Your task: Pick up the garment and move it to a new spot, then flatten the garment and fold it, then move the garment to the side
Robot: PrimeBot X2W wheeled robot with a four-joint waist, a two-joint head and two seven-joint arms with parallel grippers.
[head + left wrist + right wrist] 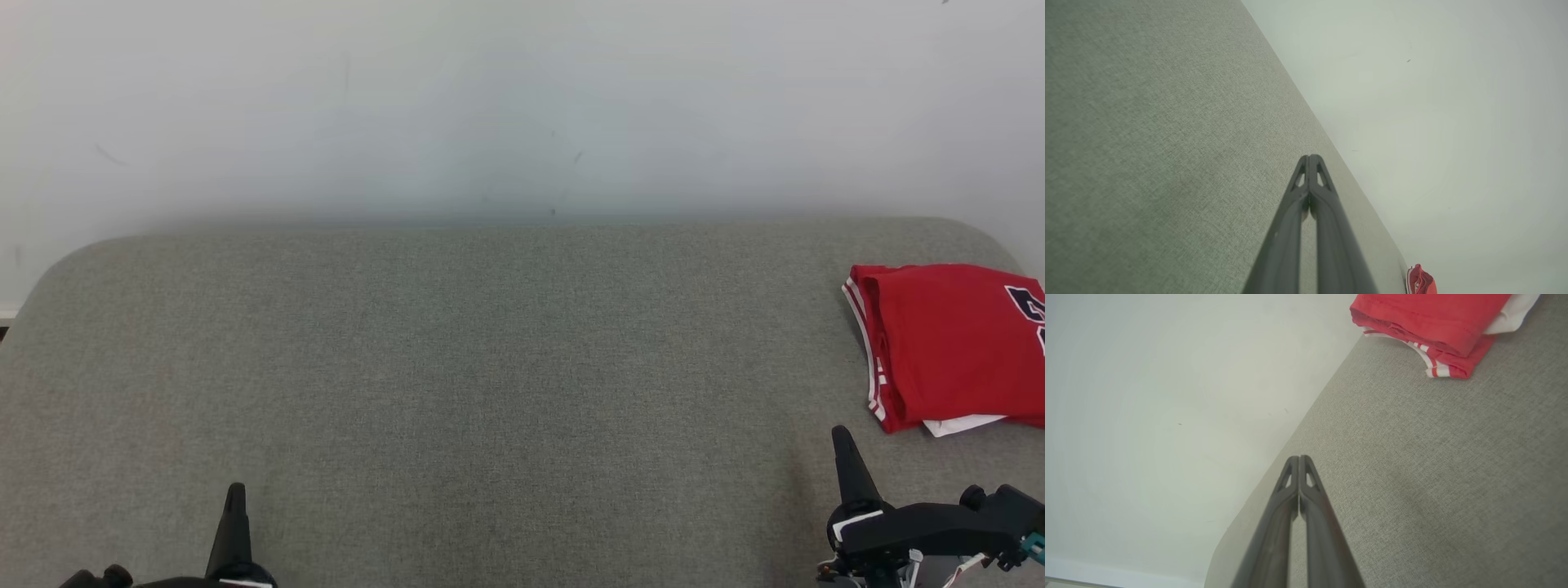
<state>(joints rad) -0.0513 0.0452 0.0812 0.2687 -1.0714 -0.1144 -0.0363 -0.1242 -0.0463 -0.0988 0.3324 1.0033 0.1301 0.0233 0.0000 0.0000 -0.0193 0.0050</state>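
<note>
Red folded garment (947,343) at the far right of our grey fabric surface (490,367).
White-striped trim lines its edge and a white layer peeks out beneath; our left gripper (1309,157) and right gripper (1299,457) are both closed, empty, apart from it.

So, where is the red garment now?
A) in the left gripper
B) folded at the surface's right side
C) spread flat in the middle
B: the red garment lies folded at the right of the grey surface, apart from the shut right gripper.
</note>
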